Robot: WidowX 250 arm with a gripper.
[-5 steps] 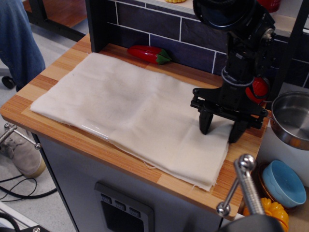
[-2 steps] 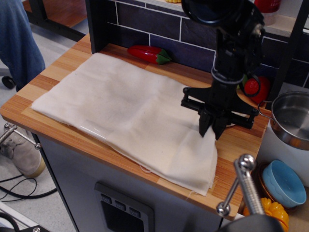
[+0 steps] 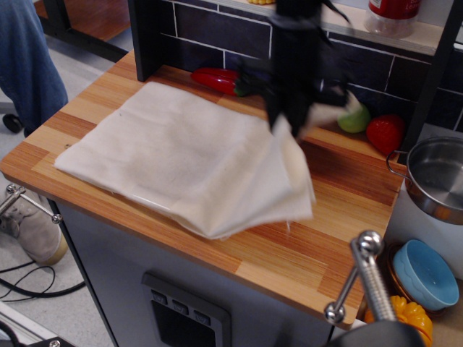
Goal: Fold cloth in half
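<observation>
One big cream rectangular fabric cloth covers most of the wooden butcher-block table, and its right edge is hoisted up off the wood, hanging in loose folds. Gripping that raised edge is the blurry black pincer, clenched on the fabric. Far side near the tiled wall: a red toy pepper, a green fruit and a red one.
</observation>
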